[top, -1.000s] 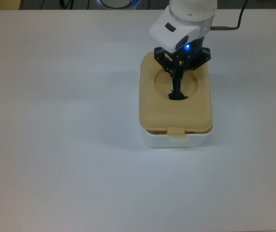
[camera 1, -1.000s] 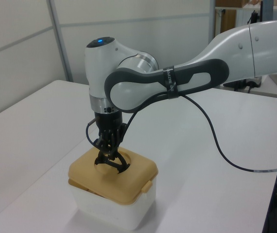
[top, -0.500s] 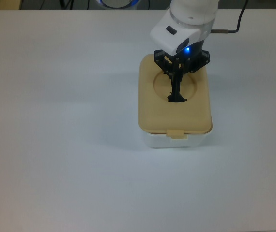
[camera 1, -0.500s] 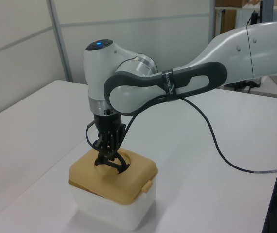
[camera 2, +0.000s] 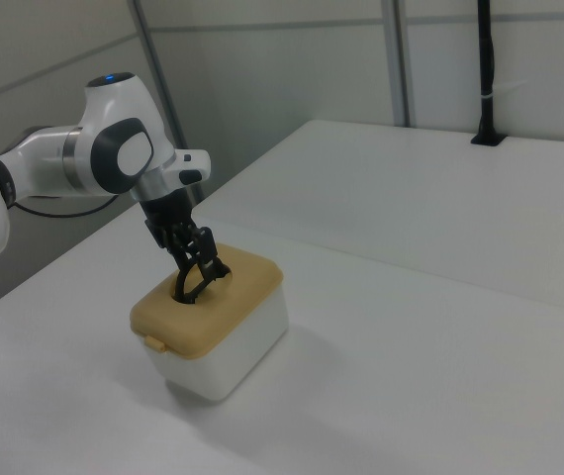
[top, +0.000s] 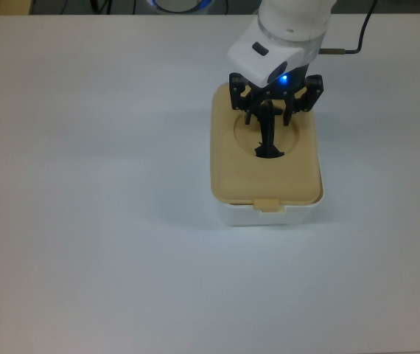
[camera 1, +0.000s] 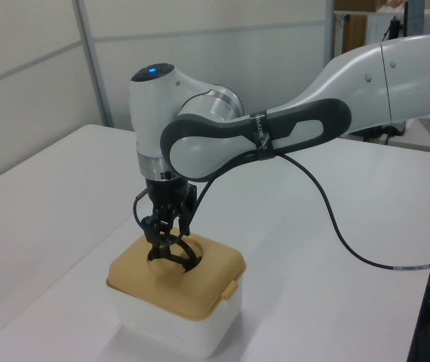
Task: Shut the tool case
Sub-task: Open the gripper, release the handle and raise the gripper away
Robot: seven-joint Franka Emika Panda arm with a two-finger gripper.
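Note:
The tool case is a white tub (top: 269,214) on the table, with its tan lid (top: 239,171) lying flat on the rim and the front latch tab (top: 268,205) over the front wall. A black handle (top: 269,141) stands up in the lid's round recess. My gripper (top: 271,110) hangs just above the recess, open, with its fingers spread on either side of the handle's top. The left view shows the tub (camera 1: 171,326), the lid (camera 1: 207,280) and the gripper (camera 1: 166,234). In the right view, the gripper (camera 2: 191,253) is above the lid (camera 2: 233,297).
The white table (top: 85,184) surrounds the case. A black cable (camera 1: 336,219) trails from the arm across the table at the left view's right. A black post (camera 2: 487,69) stands at the table's far edge in the right view.
The lid's raised side has dropped and it now lies level on the tub. The gripper's fingers have spread apart from the handle.

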